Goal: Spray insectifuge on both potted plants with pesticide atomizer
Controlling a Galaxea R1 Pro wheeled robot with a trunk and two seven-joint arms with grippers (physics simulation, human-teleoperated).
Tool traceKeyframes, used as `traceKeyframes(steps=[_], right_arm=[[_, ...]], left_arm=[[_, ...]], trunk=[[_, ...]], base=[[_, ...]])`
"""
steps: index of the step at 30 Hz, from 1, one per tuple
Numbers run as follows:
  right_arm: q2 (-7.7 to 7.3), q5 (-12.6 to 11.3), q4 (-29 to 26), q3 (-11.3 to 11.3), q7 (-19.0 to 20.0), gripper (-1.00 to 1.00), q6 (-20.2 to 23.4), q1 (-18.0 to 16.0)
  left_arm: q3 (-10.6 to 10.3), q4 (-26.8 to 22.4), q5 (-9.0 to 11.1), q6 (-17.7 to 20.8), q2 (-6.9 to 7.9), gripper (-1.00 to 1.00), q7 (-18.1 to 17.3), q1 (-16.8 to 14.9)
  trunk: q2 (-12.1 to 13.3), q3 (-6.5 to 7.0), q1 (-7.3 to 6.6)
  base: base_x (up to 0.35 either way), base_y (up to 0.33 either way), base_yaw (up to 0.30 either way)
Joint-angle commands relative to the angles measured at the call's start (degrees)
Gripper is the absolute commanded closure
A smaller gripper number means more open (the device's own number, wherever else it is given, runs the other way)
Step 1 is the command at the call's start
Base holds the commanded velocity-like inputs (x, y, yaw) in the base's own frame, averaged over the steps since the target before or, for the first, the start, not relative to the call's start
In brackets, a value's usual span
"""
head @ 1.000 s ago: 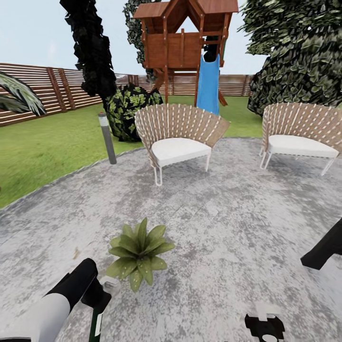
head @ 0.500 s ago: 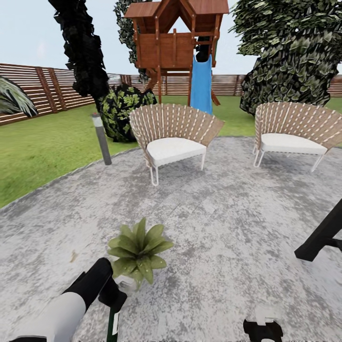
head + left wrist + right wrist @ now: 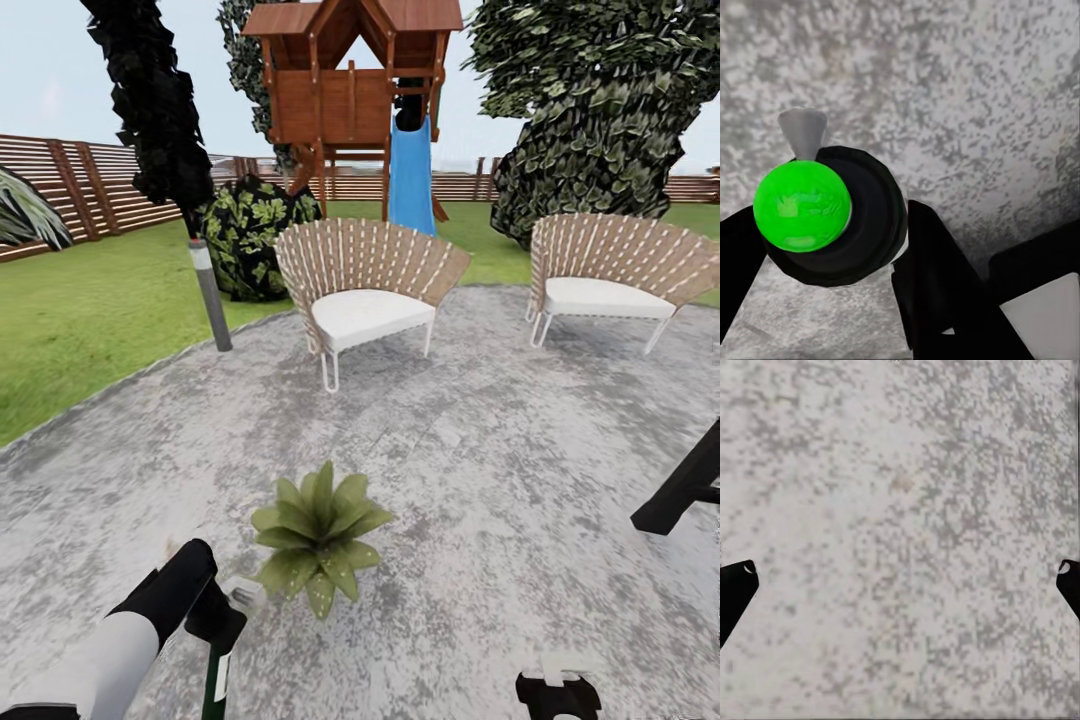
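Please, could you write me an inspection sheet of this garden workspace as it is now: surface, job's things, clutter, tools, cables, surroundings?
Surface: grey speckled paved patio, green lawn beside it.
Job's things: dark green-black spray bottle in left tool; low green rosette plant on patio.
Clutter: nothing seen.
Tools: left tool shut on bottle; right tool open, holding nothing.
Cables: nothing seen.
Surroundings: two woven chairs, grey bollard lamp, wooden playhouse with blue slide, brown slatted fence.
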Motion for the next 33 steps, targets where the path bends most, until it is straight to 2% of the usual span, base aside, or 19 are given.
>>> traceKeyframes(steps=[1,4,5,7,10,15,26,33], right_arm=[[-0.23,0.55,0.07,-0.49,-0.16,-1.00,-0.28,-0.07],[-1.35,0.48,0.05,-0.50,-0.09,-1.00,-0.28,-0.07],[-1.52,0.47,0.05,-0.50,-0.08,-1.00,-0.28,-0.07],[-1.61,0.46,0.09,-0.47,-0.07,-1.00,-0.28,-0.07],[-1.56,0.46,0.19,-0.42,-0.07,-1.00,-0.28,-0.07],[-1.56,0.46,0.22,-0.41,-0.07,-1.00,-0.28,-0.07],[-1.52,0.43,0.17,-0.43,-0.07,-1.00,-0.28,-0.07],[-1.55,0.37,0.13,-0.50,-0.07,-1.00,-0.28,-0.07]], left_arm=[[-0.28,-0.08,-0.37,0.15,0.07,1.00,-0.65,0.01],[-0.54,-0.08,-0.86,0.14,0.24,1.00,-0.75,0.03],[-0.58,-0.09,-0.91,0.14,0.85,1.00,-0.74,0.06],[-0.50,-0.11,-0.86,0.14,2.06,1.00,-0.76,0.03],[-0.59,-0.14,-0.81,0.14,2.61,1.00,-0.78,0.09],[-0.67,-0.08,-0.85,0.14,2.37,1.00,-0.71,0.19],[-0.62,-0.11,-0.85,0.15,1.81,1.00,-0.61,0.43],[-0.61,-0.14,-0.85,0.23,1.78,1.00,-0.60,0.34]], trunk=[[-0.02,-0.05,0.01],[-0.02,-0.05,0.01],[-0.02,-0.05,0.01],[-0.02,-0.05,0.01],[-0.02,-0.05,0.01],[-0.02,-0.05,0.01],[-0.02,-0.04,0.01],[-0.02,0.28,0.01]], base=[[0.243,0.254,-0.270],[0.127,0.126,-0.271],[0.026,0.026,-0.272],[0.009,0.009,-0.272],[-0.122,0.090,-0.273],[-0.173,0.246,-0.116],[0.024,0.318,-0.004],[-0.205,0.256,-0.206]])
